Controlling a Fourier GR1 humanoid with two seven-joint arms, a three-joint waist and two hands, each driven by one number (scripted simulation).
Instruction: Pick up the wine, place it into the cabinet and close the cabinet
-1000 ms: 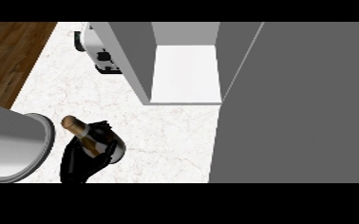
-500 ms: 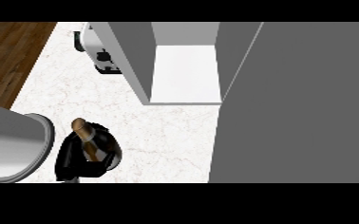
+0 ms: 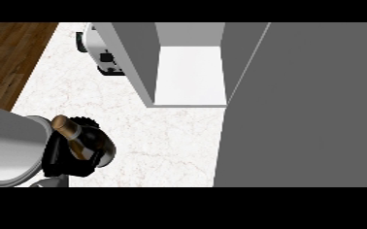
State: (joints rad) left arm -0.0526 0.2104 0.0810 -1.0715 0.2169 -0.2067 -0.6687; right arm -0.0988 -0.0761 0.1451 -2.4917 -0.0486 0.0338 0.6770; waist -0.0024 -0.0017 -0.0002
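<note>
- The wine bottle (image 3: 79, 138) sits low at the left of the head view, over the white marble counter (image 3: 158, 140), its brown-gold neck pointing up and to the left.
- The left hand (image 3: 64, 157) is black and curls round the dark body of the bottle, grasping it; most of the bottle is in plain view.
- A grey rounded object stands at the left edge just behind that hand.
- The right hand shows nowhere in the view.
- The cabinet (image 3: 140, 63) stands open further up the counter, well apart from the bottle, its white inner floor bare.
- The cabinet door (image 3: 301, 106) is a broad grey panel filling the right side.
- A small white and black appliance (image 3: 100, 53) stands just left of the cabinet wall.
- Brown wooden floor (image 3: 22, 53) shows at the upper left.
</note>
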